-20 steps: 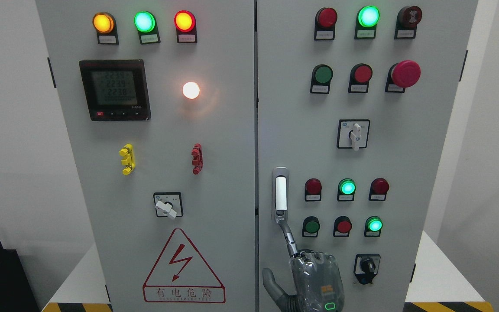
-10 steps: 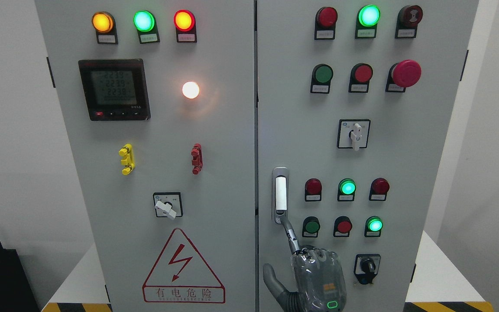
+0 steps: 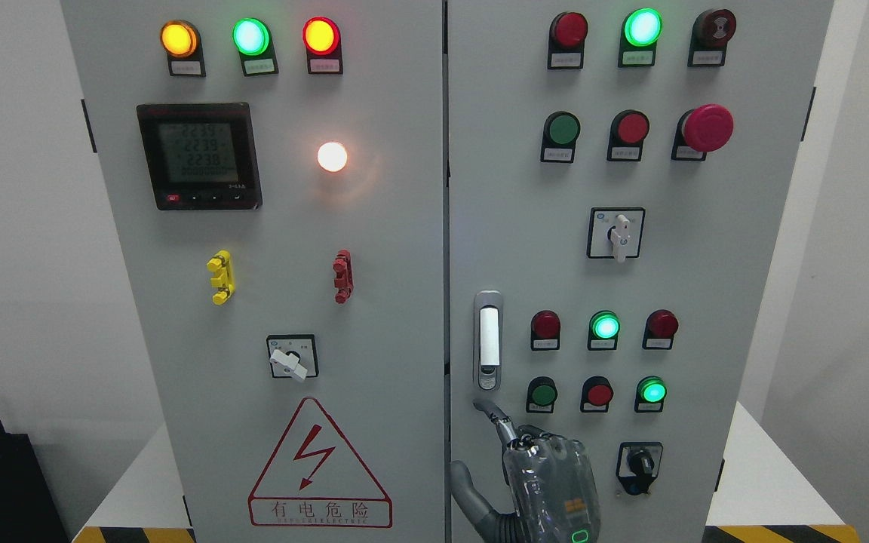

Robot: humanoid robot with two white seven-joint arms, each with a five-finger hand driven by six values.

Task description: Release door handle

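**A:** Start at your left. What do you see on the grey metal cabinet [image 3: 374,339]?

**B:** You see its left door first: three round lamps [image 3: 251,36] along the top, amber, green and red, all lit. Below them sits a black square meter with a grey display [image 3: 200,156], and to its right a glowing white lamp [image 3: 332,156]. Lower down you find a yellow clip [image 3: 220,277], a red clip [image 3: 342,276], a small rotary switch with a white knob [image 3: 292,357] and a red-edged triangular warning sign with a lightning bolt [image 3: 319,469].

**A:** And the handle?

**B:** You find the silver upright door handle with a white insert [image 3: 488,339] on the right door, close to the seam between the doors, with a keyhole at its foot.

**A:** Is your hand on it?

**B:** No. The grey robot hand [image 3: 536,471] sits just below the handle, apart from it. Its forefinger [image 3: 496,419] points up with a bent tip, the thumb sticks out to the left, and the other fingers look loosely curled. It grips nothing. It belongs to your right arm.

**A:** Further right?

**B:** You see rows of red and green pushbuttons, and a big red mushroom button [image 3: 707,127] up high.
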